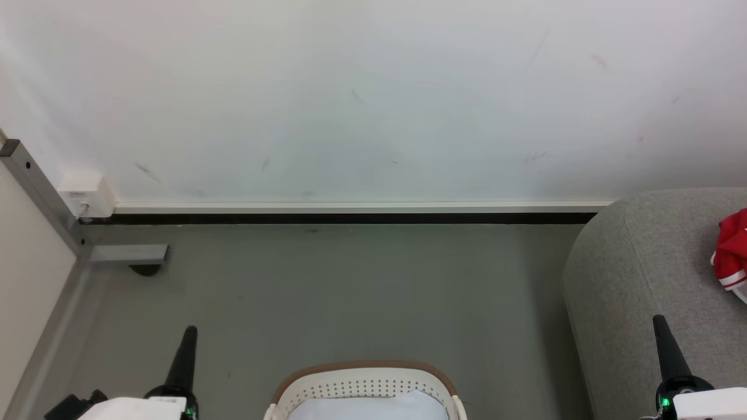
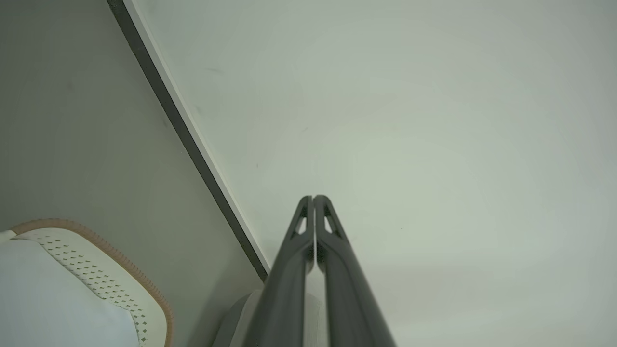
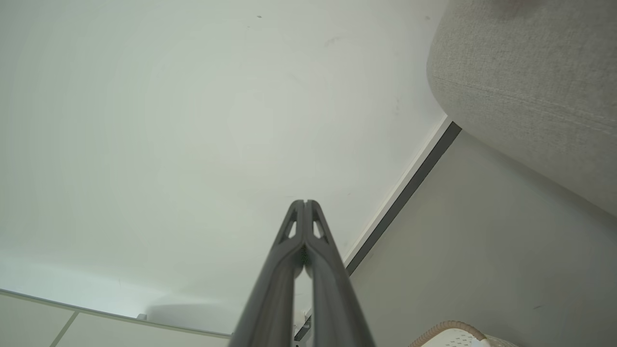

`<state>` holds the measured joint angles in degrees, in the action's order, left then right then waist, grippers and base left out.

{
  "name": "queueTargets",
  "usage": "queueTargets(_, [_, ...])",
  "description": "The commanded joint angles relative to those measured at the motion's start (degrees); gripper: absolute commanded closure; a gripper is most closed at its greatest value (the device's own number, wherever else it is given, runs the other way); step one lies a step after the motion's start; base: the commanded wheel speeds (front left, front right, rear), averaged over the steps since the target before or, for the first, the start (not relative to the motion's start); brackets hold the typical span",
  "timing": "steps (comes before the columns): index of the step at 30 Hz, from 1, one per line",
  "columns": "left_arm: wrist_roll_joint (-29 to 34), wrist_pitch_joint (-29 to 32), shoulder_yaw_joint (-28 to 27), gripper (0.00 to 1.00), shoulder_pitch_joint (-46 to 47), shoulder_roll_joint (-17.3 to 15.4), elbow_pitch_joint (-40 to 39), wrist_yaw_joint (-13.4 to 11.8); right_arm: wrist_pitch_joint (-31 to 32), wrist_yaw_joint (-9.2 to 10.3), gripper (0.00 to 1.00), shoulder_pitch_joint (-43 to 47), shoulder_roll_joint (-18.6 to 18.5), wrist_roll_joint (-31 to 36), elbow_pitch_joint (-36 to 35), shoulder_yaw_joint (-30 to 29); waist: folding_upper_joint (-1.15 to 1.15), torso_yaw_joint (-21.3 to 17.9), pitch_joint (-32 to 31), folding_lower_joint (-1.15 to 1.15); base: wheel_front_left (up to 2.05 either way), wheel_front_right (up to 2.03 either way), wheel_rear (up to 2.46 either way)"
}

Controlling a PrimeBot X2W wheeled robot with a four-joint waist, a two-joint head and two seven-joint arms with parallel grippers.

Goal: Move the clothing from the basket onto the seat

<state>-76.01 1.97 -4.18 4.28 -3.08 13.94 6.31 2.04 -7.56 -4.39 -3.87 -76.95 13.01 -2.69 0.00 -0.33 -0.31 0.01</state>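
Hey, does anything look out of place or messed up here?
Nothing much. The basket stands upright on the floor, a red garment lies crumpled on the seat, cut off by the picture's edge, and nothing has spilled. The wall bears a few faint scuff marks.

The basket [image 1: 365, 382] is cream-white, dotted with rows of small holes, with a brown rim band. The pale sheet [image 1: 373, 408] in it is bluish-white. The clothing [image 1: 732, 248] is red with white stripes. The seat [image 1: 642, 280] is light grey, the floor [image 1: 350, 291] dull grey-green and the wall [image 1: 350, 87] white with faint dark scuffs. The left hand [image 1: 191, 332] and right hand [image 1: 659, 321] are black.
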Motion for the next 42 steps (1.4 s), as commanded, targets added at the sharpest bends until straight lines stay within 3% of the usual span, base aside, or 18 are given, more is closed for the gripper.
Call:
queueTargets(1, [-1.09, 0.32, -0.39, 1.00, 1.02, -0.13, -0.27, 0.39, 0.33, 0.09, 1.00, -0.96, -0.19, -1.33, -0.08, -0.50, 0.00, 0.01, 0.01, 0.00, 0.00, 0.00, 0.00])
queueTargets(42, [-16.74, 4.80, -2.52, 1.00, 2.22, 0.18, 0.16, 1.34, 4.28, 0.13, 1.00, -2.09, 0.64, -15.88, 1.08, -3.50, 0.00, 0.33, 0.49, -0.01, 0.00, 0.00, 0.00])
